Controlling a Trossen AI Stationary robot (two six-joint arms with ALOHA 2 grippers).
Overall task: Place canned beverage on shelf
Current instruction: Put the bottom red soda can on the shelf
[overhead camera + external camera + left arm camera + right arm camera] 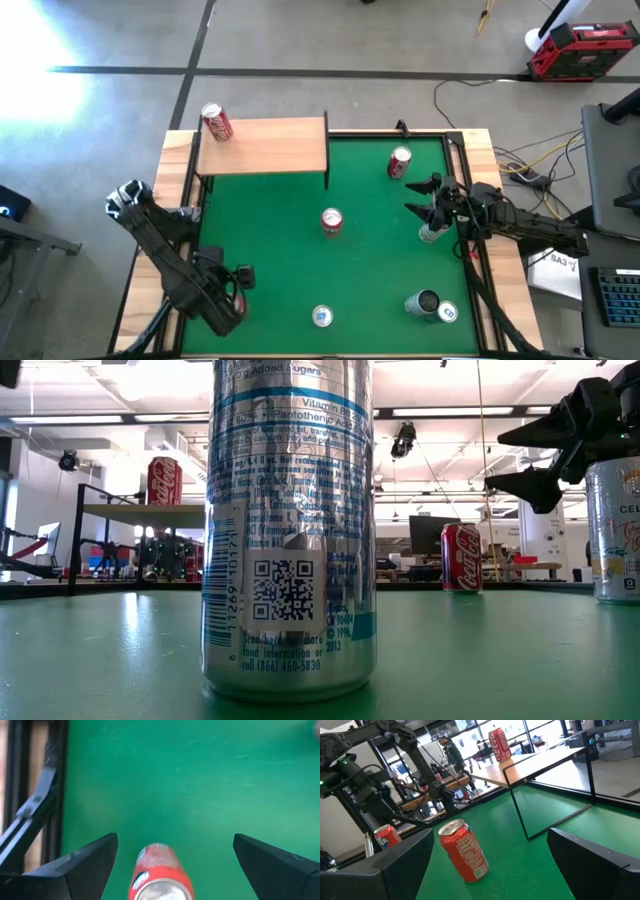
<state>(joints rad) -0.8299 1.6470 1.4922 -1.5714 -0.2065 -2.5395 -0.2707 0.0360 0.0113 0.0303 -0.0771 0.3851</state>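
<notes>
Your right gripper [425, 198], jaws apart, faces the centre red can [332, 221]; shelf [265, 146] holds one can [216, 122]. Left gripper [243, 283] apart, moving.

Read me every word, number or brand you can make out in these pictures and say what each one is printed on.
"Vitamin B6": silver can nearest the low camera.
"Added Sugars": same can, top edge.
"(866) 460-5830" and a QR code: same can, lower part.
"Coca-Cola" script: red can behind it, partly readable.
"CEL...": silver can under the right gripper, cut off.
Remaining fine print: too small to read.
</notes>
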